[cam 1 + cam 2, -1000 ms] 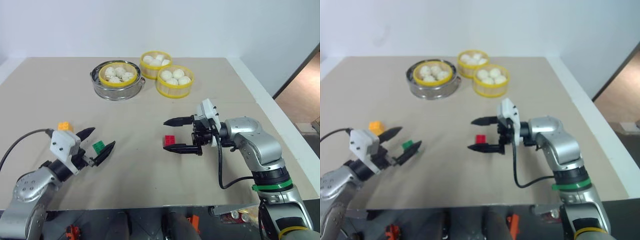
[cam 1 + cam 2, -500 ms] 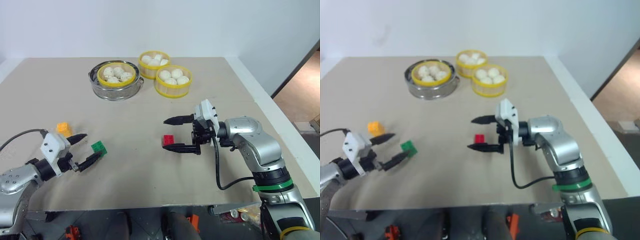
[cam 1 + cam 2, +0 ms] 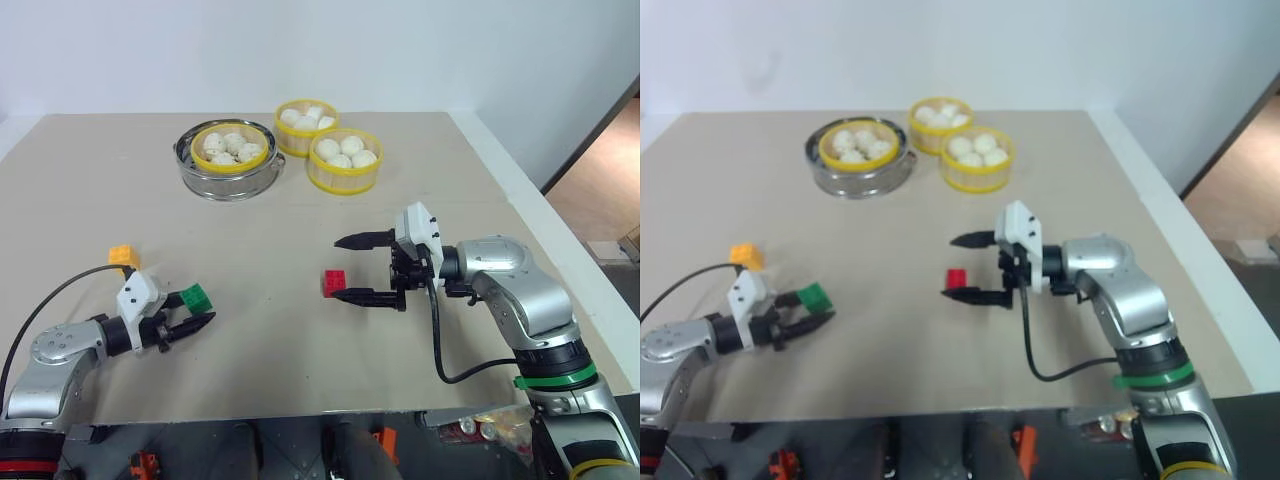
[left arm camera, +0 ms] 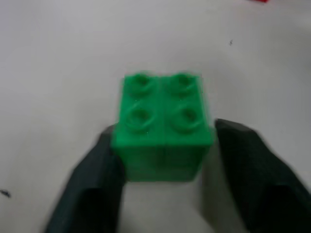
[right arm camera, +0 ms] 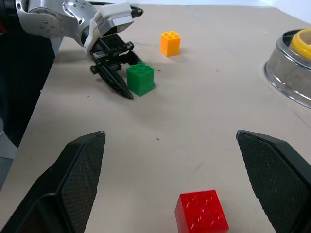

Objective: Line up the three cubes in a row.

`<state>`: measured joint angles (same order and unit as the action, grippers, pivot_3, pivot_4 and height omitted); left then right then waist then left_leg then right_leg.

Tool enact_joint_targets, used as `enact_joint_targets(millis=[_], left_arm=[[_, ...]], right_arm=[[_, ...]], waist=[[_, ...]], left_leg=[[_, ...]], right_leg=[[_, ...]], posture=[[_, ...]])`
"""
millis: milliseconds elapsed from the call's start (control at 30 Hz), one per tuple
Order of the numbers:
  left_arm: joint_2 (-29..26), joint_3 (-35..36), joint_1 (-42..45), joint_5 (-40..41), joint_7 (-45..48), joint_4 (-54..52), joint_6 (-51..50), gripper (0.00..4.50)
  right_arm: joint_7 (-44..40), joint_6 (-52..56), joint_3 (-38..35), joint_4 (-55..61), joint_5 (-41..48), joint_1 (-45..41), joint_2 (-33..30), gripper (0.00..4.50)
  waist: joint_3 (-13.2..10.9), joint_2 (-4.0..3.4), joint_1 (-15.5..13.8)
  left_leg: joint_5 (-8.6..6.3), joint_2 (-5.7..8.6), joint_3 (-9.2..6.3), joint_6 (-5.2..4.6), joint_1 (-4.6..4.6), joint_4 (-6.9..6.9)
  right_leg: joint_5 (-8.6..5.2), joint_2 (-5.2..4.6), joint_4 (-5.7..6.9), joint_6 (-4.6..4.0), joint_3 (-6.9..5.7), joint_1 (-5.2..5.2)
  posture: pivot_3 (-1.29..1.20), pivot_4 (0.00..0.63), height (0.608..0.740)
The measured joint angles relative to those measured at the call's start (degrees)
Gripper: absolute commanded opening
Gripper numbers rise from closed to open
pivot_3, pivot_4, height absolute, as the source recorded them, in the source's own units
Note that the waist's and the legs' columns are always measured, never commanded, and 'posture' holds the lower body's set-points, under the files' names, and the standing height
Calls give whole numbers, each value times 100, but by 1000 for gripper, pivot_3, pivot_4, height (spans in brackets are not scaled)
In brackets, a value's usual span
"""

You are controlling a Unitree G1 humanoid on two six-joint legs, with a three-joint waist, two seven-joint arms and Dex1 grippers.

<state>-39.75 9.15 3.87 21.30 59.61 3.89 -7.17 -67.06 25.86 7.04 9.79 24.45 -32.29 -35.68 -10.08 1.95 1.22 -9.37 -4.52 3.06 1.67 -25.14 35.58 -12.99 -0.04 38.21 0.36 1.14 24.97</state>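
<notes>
Bench [image 3: 300,380]: beige top, spanning most of the head views; white wall behind, floor strip at right edge.

Right arm: silver, entering from lower right of frame. Right end effector [image 3: 363,268]: at centre-right of frame, pointing toward frame left, fingers spread wide apart, nothing gripped; one finger beyond the red cube, the other on its near side.

Left arm: silver, entering from lower left of frame, low over the bench. Left end effector [image 3: 198,312]: at lower left, fingers drawn in on the green cube; in the left wrist view one finger [image 4: 92,189] touching a side face, the other [image 4: 257,174] just beside the opposite face, a narrow gap visible.

Steel steamer pot [image 3: 228,182]: upper centre, holding one yellow-rimmed basket of white buns [image 3: 230,147].

Two further yellow-rimmed bun baskets: one [image 3: 345,162] right of the pot, one [image 3: 307,119] behind it, touching each other.

Red cube [image 3: 336,283]: studded brick, frame centre, resting on the bench between the right fingers, apart from both.

Green cube [image 3: 194,298]: studded brick, lower left, on the bench, studs up, between the left fingers.

Orange-yellow cube [image 3: 123,257]: studded brick, left of frame, above and left of the green cube, standing free.
</notes>
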Motion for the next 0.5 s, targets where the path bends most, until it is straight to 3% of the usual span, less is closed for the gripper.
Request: enact_joint_targets(millis=[33,300,500], left_arm=[[-7,-9,34,-14,30,17,1,1328],[-31,-567,679,-217,461,-11,61,1345],[347,-1499,2123,-286,980,68,-291,1345]], right_arm=[[4,0,-2,5,1,3,-12,4500],[93,120,-31,81,119,35,-44,4500],[129,102,-24,72,100,13,-71,4500]], waist=[[0,0,0],[0,0,-8],[0,0,-8]], left_leg=[[0,-1,0,0,0,0],[2,0,1,3,-4,5],[3,1,-3,2,-5,19]], right_leg=[[-2,1,0,-8,0,0],[0,2,0,-7,2,-2],[14,22,0,22,20,-9]], posture=[[0,150,740],[0,150,740],[0,150,740]])
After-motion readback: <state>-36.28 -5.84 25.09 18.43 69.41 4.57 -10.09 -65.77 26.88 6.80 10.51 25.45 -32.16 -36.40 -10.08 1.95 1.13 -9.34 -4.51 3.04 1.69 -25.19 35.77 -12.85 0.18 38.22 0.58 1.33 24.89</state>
